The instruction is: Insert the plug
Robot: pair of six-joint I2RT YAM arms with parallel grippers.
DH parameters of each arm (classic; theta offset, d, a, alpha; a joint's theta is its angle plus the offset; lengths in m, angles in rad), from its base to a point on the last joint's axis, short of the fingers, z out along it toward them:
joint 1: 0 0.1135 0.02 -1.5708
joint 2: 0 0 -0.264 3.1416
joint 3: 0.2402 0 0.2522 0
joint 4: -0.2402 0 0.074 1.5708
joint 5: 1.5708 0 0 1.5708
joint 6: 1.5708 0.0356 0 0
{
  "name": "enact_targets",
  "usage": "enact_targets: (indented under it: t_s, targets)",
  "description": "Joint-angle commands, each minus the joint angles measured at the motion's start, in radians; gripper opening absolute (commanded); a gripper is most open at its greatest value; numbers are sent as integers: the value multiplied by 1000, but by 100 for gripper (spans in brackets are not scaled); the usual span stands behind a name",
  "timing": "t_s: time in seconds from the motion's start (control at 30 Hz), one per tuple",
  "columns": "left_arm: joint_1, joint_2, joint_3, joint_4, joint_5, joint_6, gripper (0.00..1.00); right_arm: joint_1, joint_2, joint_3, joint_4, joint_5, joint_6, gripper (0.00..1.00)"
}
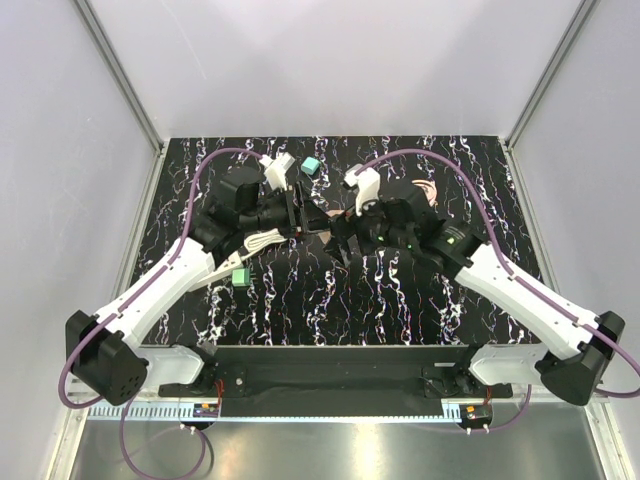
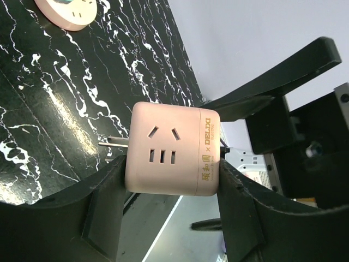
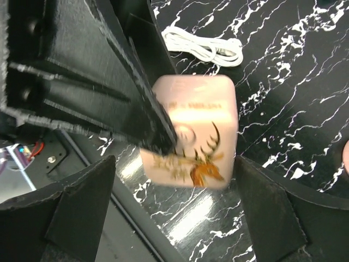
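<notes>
The small teal plug (image 1: 311, 165) lies on the black marbled table (image 1: 300, 310) towards the back, apart from both grippers. My left gripper (image 2: 170, 164) is shut on a pink cube-shaped socket adapter (image 2: 172, 147), holding it off the table with its metal prongs pointing left. In the right wrist view the same pink cube (image 3: 202, 131), with a deer print on it, hangs just ahead of my right gripper (image 3: 174, 169). That gripper is open and its fingers (image 3: 262, 202) stand on either side without touching the cube. Both grippers meet over the table's middle (image 1: 320, 220).
A bright green cube (image 1: 240, 276) sits near the left arm. A coiled white cable (image 3: 204, 48) lies beside it (image 1: 262, 240). A round pink socket piece (image 2: 65, 13) rests on the table further off. Purple cables loop over both arms.
</notes>
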Motion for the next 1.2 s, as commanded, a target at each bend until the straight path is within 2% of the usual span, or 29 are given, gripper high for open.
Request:
enact_targets:
  t_s: [0.0, 0.3, 0.7, 0.8, 0.83, 0.87, 0.93, 0.97, 1.0, 1.07, 1.1, 1.17]
  targets:
    - [2, -44, 21, 71, 19, -29, 0, 32, 21, 69, 49, 93, -39, 94]
    - [2, -55, 4, 76, 10, -40, 0, 56, 57, 75, 71, 100, -41, 75]
    - [0, -63, -22, 111, 22, -72, 0, 58, 69, 58, 114, 100, -27, 74]
    - [2, -66, -25, 113, 28, -75, 0, 58, 66, 43, 131, 100, -26, 56]
    - [2, -67, -27, 114, 28, -78, 0, 58, 63, 37, 146, 100, -26, 48]
    - [2, -69, -30, 116, 29, -78, 0, 58, 57, 32, 154, 100, -27, 32]
    - [2, -76, -31, 119, 36, -85, 1, 58, 52, 19, 164, 97, -33, 21]
    - [2, -76, -33, 119, 34, -85, 20, 58, 49, 16, 164, 89, -41, 9]
    - [3, -79, -33, 119, 33, -85, 32, 58, 47, 8, 163, 86, -47, 4]
    - [8, -92, -33, 113, 30, -82, 56, 58, 43, -1, 163, 77, -70, 0]
    - [11, -96, -31, 108, 28, -82, 72, 58, 40, -14, 163, 77, -78, 0]
    - [23, -102, -19, 85, 36, -69, 81, 56, 37, -26, 157, 40, -104, 0]
